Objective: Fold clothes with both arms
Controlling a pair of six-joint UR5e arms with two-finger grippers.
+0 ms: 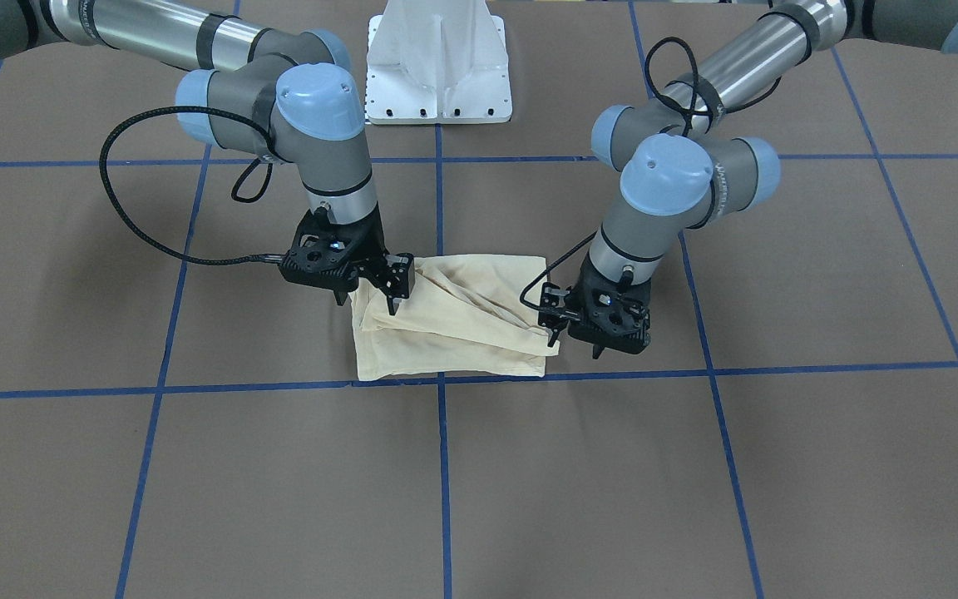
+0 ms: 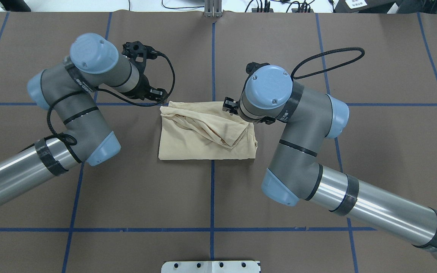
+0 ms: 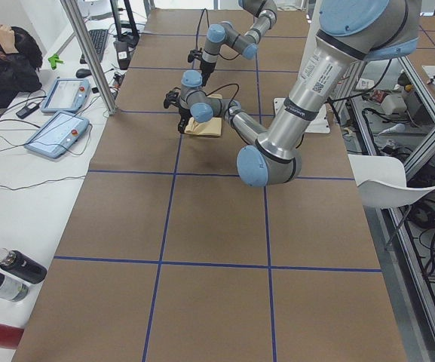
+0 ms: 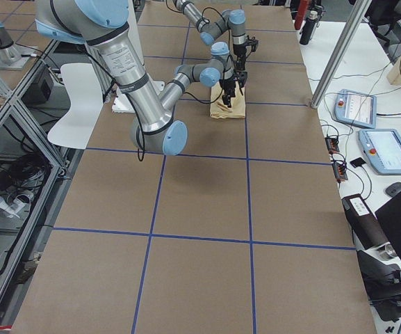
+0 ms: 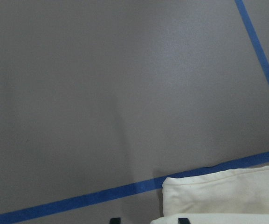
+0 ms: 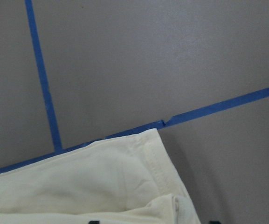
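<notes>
Cream-yellow shirt (image 2: pixel 203 146) is seen folded into a rough rectangle, laid flat at the middle of the brown desk (image 2: pixel 146 197). Its long axis is set left-right across the desk. Its far long edge is lined up along a blue tape line (image 2: pixel 393 103), and the centre tape line (image 2: pixel 211 197) passes under its middle. A bunched diagonal fold is carried on top, from the far-left corner toward the near-right side. Neck direction cannot be told.

Left tool (image 1: pixel 575 348) is placed at the shirt's left short end, by the far corner. 1 finger is seen over the fabric edge and the other over bare desk. Its jaws are apart, with nothing clamped. Contact with the cloth cannot be told.

Right tool (image 1: pixel 367 304) is placed over the shirt's right short end. Its jaws are spread wide in the wrist view, with the far-right corner of the shirt framed between them and nothing gripped.

A white pedestal base (image 1: pixel 439 62) is seen behind, at the robot's side of the desk.
</notes>
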